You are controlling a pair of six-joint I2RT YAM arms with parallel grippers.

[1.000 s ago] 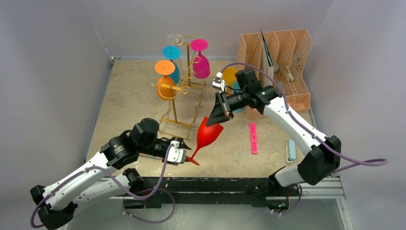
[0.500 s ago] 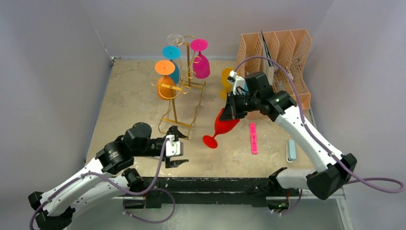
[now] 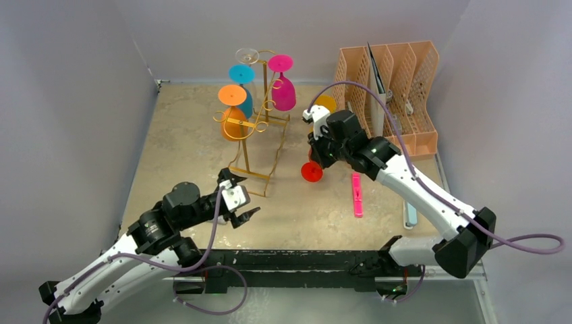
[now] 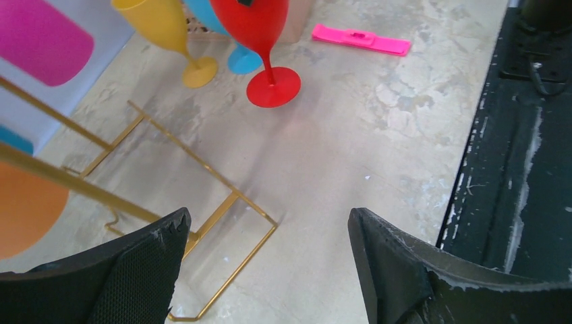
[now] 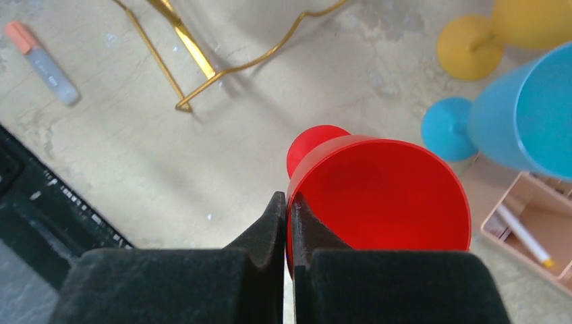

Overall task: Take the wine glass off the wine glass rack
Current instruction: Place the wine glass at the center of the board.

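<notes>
The gold wire wine glass rack (image 3: 260, 128) stands at the back centre with orange (image 3: 233, 121), teal, magenta (image 3: 283, 93) and clear glasses hanging upside down on it. Its base wire shows in the left wrist view (image 4: 202, 162) and the right wrist view (image 5: 182, 47). My right gripper (image 3: 321, 152) (image 5: 289, 202) is shut on the rim of a red wine glass (image 5: 378, 196). The glass is upright, right of the rack, with its foot (image 3: 311, 171) (image 4: 273, 86) above the table. My left gripper (image 3: 237, 202) (image 4: 268, 223) is open and empty by the rack's front corner.
A yellow glass (image 3: 326, 102) (image 4: 162, 27) and a blue glass (image 5: 526, 115) stand behind the red one. A peach perforated organiser (image 3: 398, 81) is at the back right. A pink flat object (image 3: 356, 194) and a grey-blue one (image 3: 409, 212) lie right of centre. A marker (image 5: 44, 61) lies near the rack.
The red glass went from tilted to upright as my right gripper carried it back and right. My left gripper has come away from its foot, stands open and has moved toward the rack's base.
</notes>
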